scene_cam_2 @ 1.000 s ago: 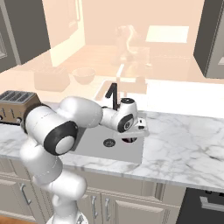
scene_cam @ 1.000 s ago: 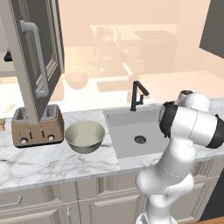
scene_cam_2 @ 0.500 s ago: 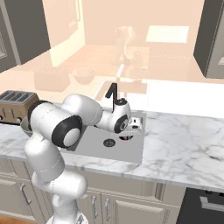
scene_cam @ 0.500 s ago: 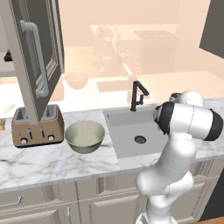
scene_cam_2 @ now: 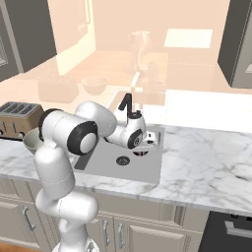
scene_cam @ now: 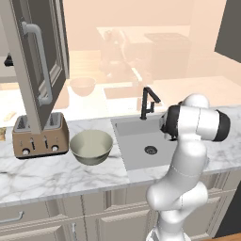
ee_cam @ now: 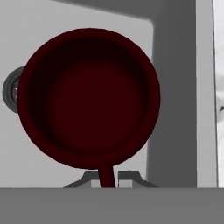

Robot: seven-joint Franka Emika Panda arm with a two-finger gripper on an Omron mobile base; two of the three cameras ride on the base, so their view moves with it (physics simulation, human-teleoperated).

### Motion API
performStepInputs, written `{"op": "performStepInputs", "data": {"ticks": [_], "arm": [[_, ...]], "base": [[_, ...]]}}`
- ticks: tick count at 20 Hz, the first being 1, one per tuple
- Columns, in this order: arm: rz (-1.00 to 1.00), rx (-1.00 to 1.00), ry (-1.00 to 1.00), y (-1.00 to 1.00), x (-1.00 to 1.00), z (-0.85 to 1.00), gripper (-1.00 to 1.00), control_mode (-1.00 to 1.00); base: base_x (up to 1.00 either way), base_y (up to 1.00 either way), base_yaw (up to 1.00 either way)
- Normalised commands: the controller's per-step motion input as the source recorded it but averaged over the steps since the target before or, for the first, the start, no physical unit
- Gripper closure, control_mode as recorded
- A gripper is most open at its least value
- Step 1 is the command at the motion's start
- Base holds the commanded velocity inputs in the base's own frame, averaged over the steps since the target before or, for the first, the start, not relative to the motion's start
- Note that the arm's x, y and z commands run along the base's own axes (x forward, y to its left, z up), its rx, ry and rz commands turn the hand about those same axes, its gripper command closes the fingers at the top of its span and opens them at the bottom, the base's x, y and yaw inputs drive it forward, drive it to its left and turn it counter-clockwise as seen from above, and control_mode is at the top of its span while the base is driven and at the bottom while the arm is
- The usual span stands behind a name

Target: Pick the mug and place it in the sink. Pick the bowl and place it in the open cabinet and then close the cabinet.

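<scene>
Hand (ee_cam: 105,179) is pinching the thin handle of the mug (ee_cam: 87,98), the fingers (ee_cam: 127,177) closed on it, one on each side. Mug is hanging upright, mouth toward the camera, dark red and empty inside. It is sitting over the sink (scene_cam: 136,150), with the drain (ee_cam: 11,89) showing just beside its edge and the basin's corner wall beyond it. Right base view is showing the hand (scene_cam_2: 142,147) above the basin (scene_cam_2: 106,160), close to the faucet (scene_cam_2: 127,106). Whether the mug base is touching the basin floor: cannot tell.

Handling judgement: mug is looking rigid and glazed, probably light but slippery, and brittle against a hard basin. A handle pinch is holding it off-centre, so it is likely wanting to swing; lower it to the floor before releasing.

Bowl (scene_cam: 91,147) is standing on the worktop (scene_cam: 56,176), between the toaster (scene_cam: 38,136) and the sink. It is wide, stiff and smooth, so its rim is the only sensible place to grip. Cabinet (scene_cam: 35,61) door is standing open above the toaster.
</scene>
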Motion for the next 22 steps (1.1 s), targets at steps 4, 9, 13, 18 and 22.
{"op": "performStepInputs", "data": {"ticks": [4, 9, 13, 18, 22], "arm": [[0.0, 0.02, 0.05, 0.26, 0.05, -0.07, 1.0, -1.0], [-0.02, 0.0, 0.01, 0.18, 0.0, -0.16, 1.0, -1.0], [-0.07, 0.0, 0.0, 0.02, 0.0, -0.3, 1.0, -1.0], [-0.07, 0.01, 0.0, 0.0, 0.04, -0.31, 1.0, -1.0], [-0.09, 0.0, 0.0, 0.09, 0.08, -0.25, 1.0, -1.0]], "base": [[0.0, 0.0, 0.0], [0.0, 0.0, 0.0], [0.0, 0.0, 0.0], [0.0, 0.0, 0.0], [0.0, 0.0, 0.0]]}}
